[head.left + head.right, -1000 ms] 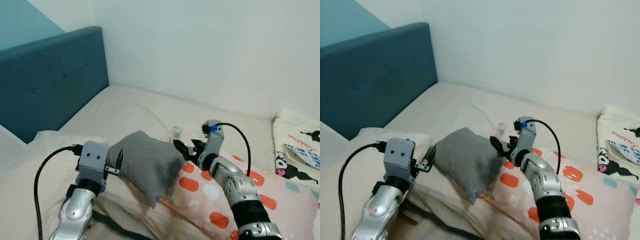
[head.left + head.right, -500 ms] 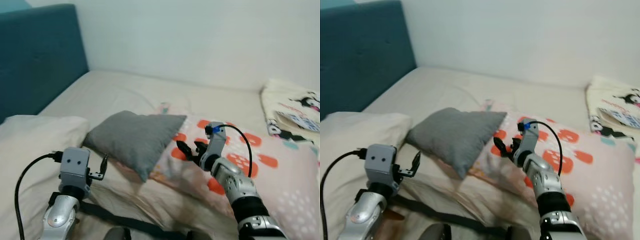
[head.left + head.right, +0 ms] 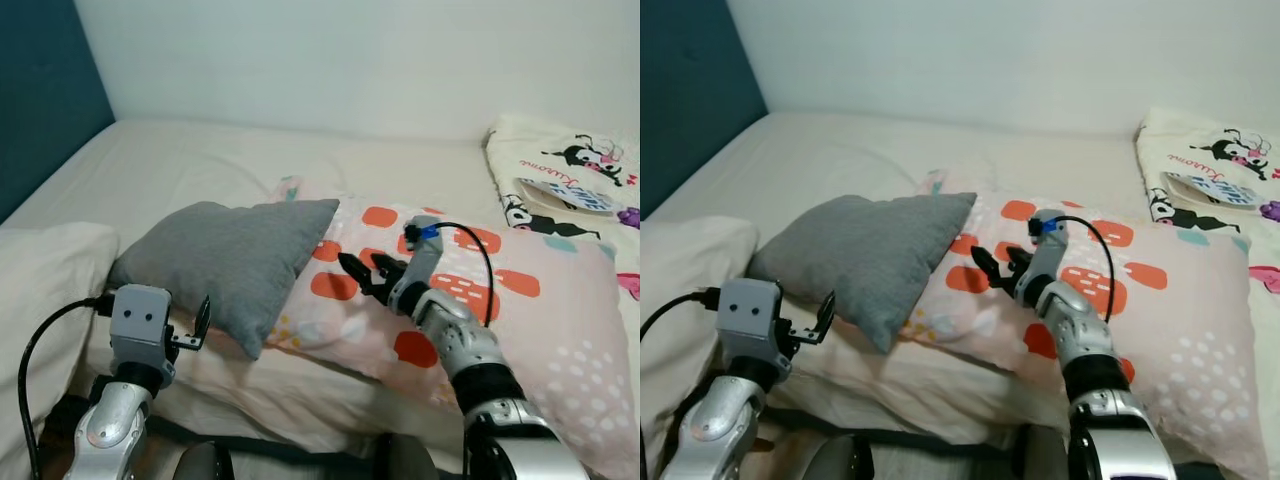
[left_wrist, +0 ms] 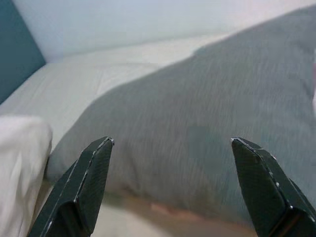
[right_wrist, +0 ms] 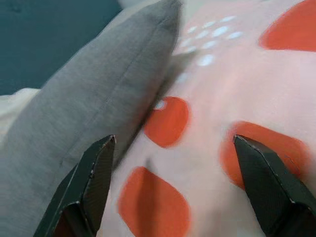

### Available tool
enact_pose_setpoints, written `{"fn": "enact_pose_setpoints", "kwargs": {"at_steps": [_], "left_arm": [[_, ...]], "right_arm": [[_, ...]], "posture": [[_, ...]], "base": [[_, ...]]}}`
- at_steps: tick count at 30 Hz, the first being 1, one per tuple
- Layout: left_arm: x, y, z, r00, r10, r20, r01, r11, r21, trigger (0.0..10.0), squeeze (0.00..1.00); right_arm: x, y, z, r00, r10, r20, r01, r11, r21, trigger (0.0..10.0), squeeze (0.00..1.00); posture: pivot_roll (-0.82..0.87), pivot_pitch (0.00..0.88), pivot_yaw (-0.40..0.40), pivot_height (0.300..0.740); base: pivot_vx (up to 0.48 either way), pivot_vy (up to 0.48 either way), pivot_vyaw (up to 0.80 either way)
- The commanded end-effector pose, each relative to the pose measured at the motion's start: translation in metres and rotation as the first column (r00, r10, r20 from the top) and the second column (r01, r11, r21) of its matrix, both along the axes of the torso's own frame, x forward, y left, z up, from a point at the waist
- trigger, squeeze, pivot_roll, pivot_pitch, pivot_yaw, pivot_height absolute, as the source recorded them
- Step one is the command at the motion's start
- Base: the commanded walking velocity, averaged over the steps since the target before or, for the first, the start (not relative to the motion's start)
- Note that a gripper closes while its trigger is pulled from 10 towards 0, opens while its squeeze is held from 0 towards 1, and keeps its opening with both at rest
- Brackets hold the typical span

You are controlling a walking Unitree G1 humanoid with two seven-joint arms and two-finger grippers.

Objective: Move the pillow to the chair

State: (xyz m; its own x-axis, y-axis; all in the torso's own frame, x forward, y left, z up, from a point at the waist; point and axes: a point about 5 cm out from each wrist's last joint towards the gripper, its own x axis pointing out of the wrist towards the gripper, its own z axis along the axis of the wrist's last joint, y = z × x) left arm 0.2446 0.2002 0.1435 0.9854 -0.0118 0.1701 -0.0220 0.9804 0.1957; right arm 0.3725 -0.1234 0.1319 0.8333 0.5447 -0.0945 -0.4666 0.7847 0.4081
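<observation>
— So, where are your tools?

— My left tool (image 3: 203, 322) is low at the bed's near side, just short of the grey pillow (image 3: 225, 262). Its fingers (image 4: 86, 185) are spread wide and hold nothing; in the left wrist view the grey fabric fills the gap between them, close but not touching.

— And the right?

— My right tool (image 3: 362, 277) hangs over the spotted pillow (image 3: 480, 300), pointing toward the grey one's right edge. Its fingers (image 5: 89, 182) are also wide apart and empty. The right wrist view has the grey pillow behind one finger and pink cloth with orange patches behind the other.

— Where does the grey pillow lie?

— On the bed (image 3: 200, 165), tilted, its right corner resting on top of the spotted pillow's left end. Its lower corner points toward me, between my two arms.

— What's around it?

— A white pillow (image 3: 40, 290) lies just to its left, by my left arm. A dark blue headboard (image 3: 45, 100) stands at the far left. To the far right, near the wall (image 3: 350, 50), sits a cream cloth (image 3: 570, 180) printed with cartoon figures, well apart from the grey pillow. A black cable (image 3: 470, 250) loops off my right wrist.
</observation>
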Motion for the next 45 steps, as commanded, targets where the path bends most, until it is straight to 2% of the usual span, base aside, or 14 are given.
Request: {"fn": "enact_pose_setpoints", "kwargs": {"at_steps": [1,6,7,10,12,15,19,26,28,33,34,35,36,45], "left_arm": [[-0.002,0.003,0.004,1.0,0.001,0.001,-0.001,0.999,0.033,10.0,0.0],[-0.004,0.003,0.007,1.0,0.003,0.005,-0.003,0.999,0.04,10.0,0.0],[-0.009,0.005,0.011,1.0,0.01,0.007,-0.011,0.999,0.048,10.0,0.0],[-0.01,0.006,0.012,1.0,0.012,0.008,-0.013,0.999,0.051,10.0,0.0],[-0.018,0.009,0.015,1.0,0.028,0.001,-0.028,0.998,0.06,10.0,0.0],[-0.021,0.009,0.016,0.999,0.033,-0.001,-0.033,0.997,0.064,10.0,0.0],[-0.026,0.008,0.019,0.999,0.032,-0.002,-0.032,0.997,0.072,10.0,0.0],[-0.034,0.005,0.022,0.999,0.034,-0.011,-0.033,0.996,0.082,10.0,0.0],[-0.036,0.005,0.023,0.999,0.035,-0.013,-0.033,0.996,0.086,10.0,0.0],[-0.038,0.006,0.025,0.999,0.043,-0.018,-0.041,0.995,0.088,10.0,0.0],[-0.039,0.005,0.025,0.999,0.044,-0.019,-0.043,0.995,0.087,10.0,0.0],[-0.039,0.005,0.025,0.999,0.044,-0.019,-0.043,0.995,0.087,10.0,0.0],[-0.04,0.005,0.025,0.999,0.047,-0.02,-0.045,0.995,0.086,10.0,0.0],[-0.041,0.002,0.026,0.998,0.055,-0.024,-0.053,0.996,0.075,10.0,0.0]], "right_arm": [[0.0,0.011,0.002,0.998,0.065,-0.001,-0.065,0.996,0.063,10.0,0.0],[0.001,0.018,0.008,0.993,0.117,0.023,-0.118,0.988,0.097,10.0,0.0],[0.002,0.033,0.024,0.972,0.211,0.102,-0.224,0.965,0.139,10.0,0.0],[0.002,0.037,0.029,0.963,0.237,0.125,-0.255,0.955,0.149,10.0,0.0],[0.01,0.048,0.016,0.987,0.159,0.007,-0.158,0.985,-0.065,10.0,0.0],[0.012,0.05,0.014,0.993,0.117,-0.009,-0.118,0.987,-0.113,10.0,0.0],[0.015,0.059,0.022,0.995,0.1,-0.002,-0.1,0.99,-0.101,10.0,0.0],[0.017,0.086,0.048,0.982,0.18,0.061,-0.183,0.983,0.031,10.0,0.0],[0.016,0.096,0.045,0.981,0.192,0.023,-0.191,0.981,-0.04,10.0,0.0],[0.014,0.098,0.03,0.987,0.147,-0.064,-0.157,0.968,-0.193,10.0,0.0],[0.014,0.098,0.028,0.988,0.137,-0.074,-0.149,0.965,-0.215,3.6,0.0],[0.014,0.098,0.028,0.988,0.137,-0.074,-0.149,0.965,-0.215,3.6,0.0],[0.014,0.1,0.031,0.988,0.138,-0.064,-0.147,0.97,-0.195,0.0,0.0],[0.021,0.102,0.059,0.988,0.152,0.025,-0.151,0.988,-0.028,0.0,0.0]], "posture": [[0.1,0.104,-0.044,0.51],[0.11,0.109,-0.044,0.51],[0.13,0.133,-0.048,0.51],[0.13,0.133,-0.048,0.51],[0.15,0.155,-0.056,0.51],[0.16,0.16,-0.061,0.51],[0.17,0.173,-0.065,0.51],[0.19,0.184,-0.067,0.51],[0.19,0.196,-0.075,0.51],[0.2,0.203,-0.077,0.51],[0.2,0.208,-0.082,0.51],[0.2,0.208,-0.082,0.51],[0.2,0.211,-0.084,0.51],[0.19,0.212,-0.093,0.51]], "base": [[0.0,0.0,0.0],[0.0,0.0,0.0],[0.0,0.0,0.0],[0.0,0.0,0.0],[0.0,0.0,0.0],[0.0,0.0,0.0],[0.0,0.0,0.0],[0.0,0.0,0.0],[0.0,0.0,0.0],[0.0,0.0,0.0],[0.0,0.0,0.0],[0.0,0.0,0.0],[0.0,0.0,0.0],[0.0,0.0,0.0]]}}
